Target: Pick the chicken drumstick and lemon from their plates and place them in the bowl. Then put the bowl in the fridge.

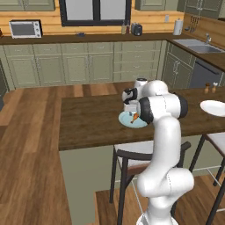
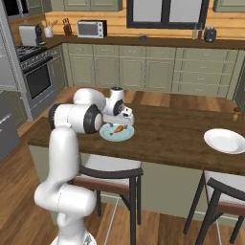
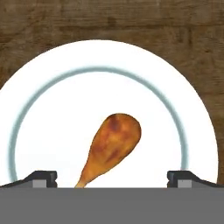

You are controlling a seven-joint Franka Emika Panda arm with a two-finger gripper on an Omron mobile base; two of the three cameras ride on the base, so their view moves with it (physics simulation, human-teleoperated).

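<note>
The left base view is looking from behind and to the left of the white jointed arm (image 1: pixel 165 145), forward and down across the dark wooden island counter (image 1: pixel 88 123) toward the green-grey cabinets (image 1: pixel 79 66) on the far wall, while the right base view is looking from behind the arm's right over the same counter. Both are sharing the light blue round plate (image 2: pixel 125 136) near the counter's near edge and the white round plate (image 2: pixel 225 140) further along it. The hand view is looking straight down, very close, at the light blue plate carrying the orange-brown tapering drumstick (image 3: pixel 111 146).
</note>
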